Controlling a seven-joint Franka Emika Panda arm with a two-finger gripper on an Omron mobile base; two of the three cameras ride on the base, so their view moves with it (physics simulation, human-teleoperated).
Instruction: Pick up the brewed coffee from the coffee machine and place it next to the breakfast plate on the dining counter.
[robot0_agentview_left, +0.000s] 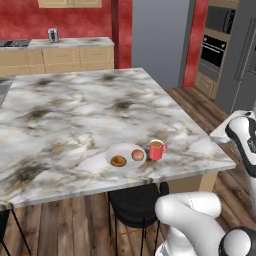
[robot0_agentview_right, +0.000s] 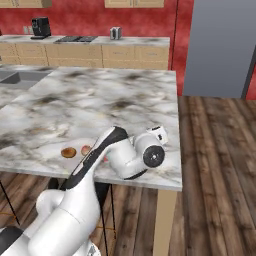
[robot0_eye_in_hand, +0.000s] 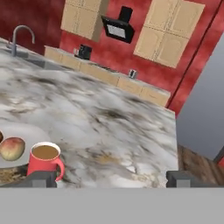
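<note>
Hand view shows gripper (robot0_eye_in_hand: 107, 179) spread wide and empty, red mug of coffee (robot0_eye_in_hand: 44, 160) standing free on marble dining counter (robot0_eye_in_hand: 109, 127), just beside breakfast plate (robot0_eye_in_hand: 24, 133). Best now: withdraw straight, clear of mug handle, without knocking it.

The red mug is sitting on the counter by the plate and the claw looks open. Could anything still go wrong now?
Possibly. The mug stands right beside one of the open claw's fingertips, so a sideways swing while pulling away might knock it and spill the coffee. It also sits close to the plate, near the marble counter's front edge, so a hard bump could push it off or into the food.
</note>
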